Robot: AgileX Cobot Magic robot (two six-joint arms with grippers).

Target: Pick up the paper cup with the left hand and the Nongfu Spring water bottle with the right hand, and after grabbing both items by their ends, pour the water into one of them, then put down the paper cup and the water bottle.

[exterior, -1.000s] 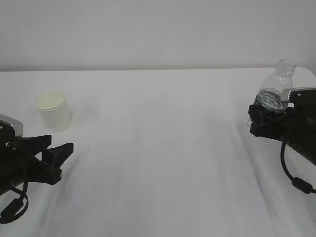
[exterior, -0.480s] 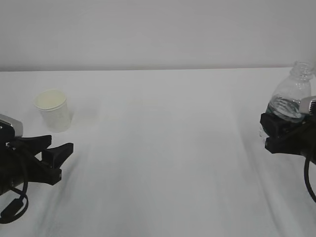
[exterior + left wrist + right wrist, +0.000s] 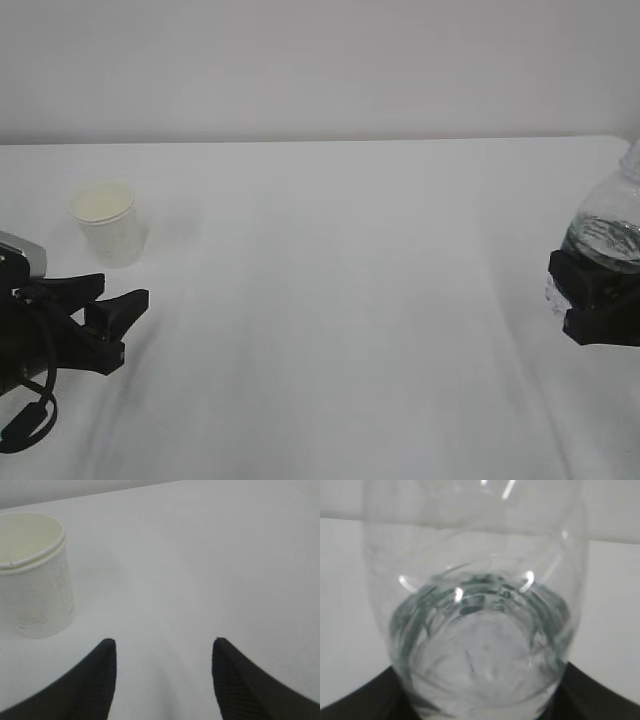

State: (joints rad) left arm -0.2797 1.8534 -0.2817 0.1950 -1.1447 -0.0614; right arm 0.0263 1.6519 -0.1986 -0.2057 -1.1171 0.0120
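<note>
Small white paper cup (image 3: 106,222) with cream-coloured inside and rolled rim: upright on the white table (image 3: 330,300), at the left of the exterior view, free of any grip. Black two-finger left gripper (image 3: 112,318) low at the left edge, just nearer the camera than the cup, jaws spread apart and holding nothing. In the left wrist view, cup (image 3: 31,575) up and to the left of the left gripper (image 3: 163,645), outside the gap between the two black fingertips (image 3: 102,667), not touching either; only bare table between them.

Small clear plastic water bottle (image 3: 608,222) with ribbed body: at the far right edge of the exterior view, neck cut off by the frame, lower body seated in the blocky black right gripper (image 3: 598,300). Jaws clamped on the bottle's lower part, bottle rising above them, roughly upright with a slight lean. Water visible in the lower half. In the right wrist view, bottle (image 3: 480,615) filling the frame, black fingers (image 3: 360,697) pressed against both sides of its base; the base is clear of the table.
</note>
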